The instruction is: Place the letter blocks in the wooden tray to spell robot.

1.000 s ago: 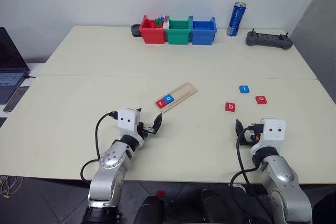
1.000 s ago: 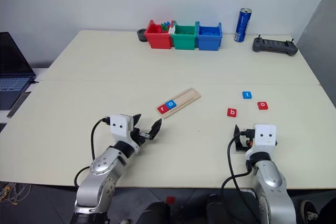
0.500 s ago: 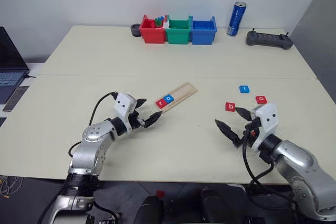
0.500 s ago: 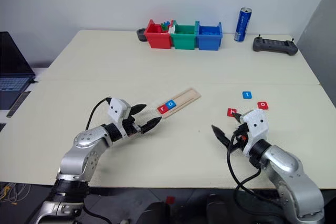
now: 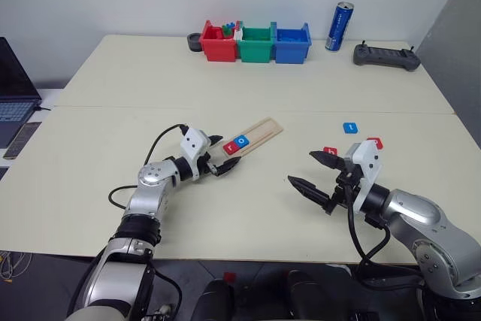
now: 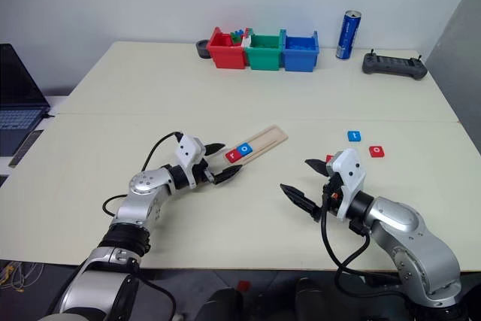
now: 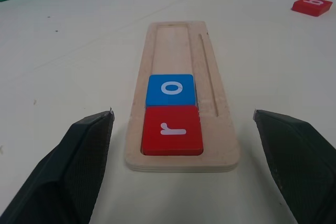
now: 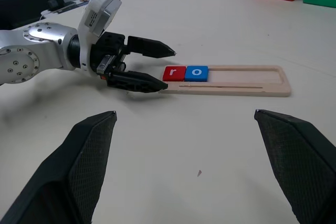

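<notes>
The wooden tray (image 5: 259, 132) lies slantwise at mid-table with a red "r" tile (image 7: 172, 130) and a blue "o" tile (image 7: 170, 88) at its near end. My left gripper (image 5: 226, 152) is open, and its fingers straddle that near end without touching it. Three loose letter blocks lie to the right: a blue "t" (image 5: 349, 127), a red "o" (image 5: 374, 142) and a red "b" (image 5: 329, 151), which is partly hidden behind my right gripper. My right gripper (image 5: 302, 168) is open and empty. It hangs over the table just left of the "b" and points toward the tray.
Red (image 5: 217, 44), green (image 5: 255, 44) and blue (image 5: 291, 43) bins stand in a row at the back, with a dark round holder (image 5: 194, 42) to their left. A blue can (image 5: 339, 27) and a black controller (image 5: 385, 56) sit at the back right. A laptop (image 5: 15, 88) is off the left edge.
My left gripper has moved a little and turned to face the tray's near end. My right gripper has risen and swung left to point across the table. Both stayed open.
</notes>
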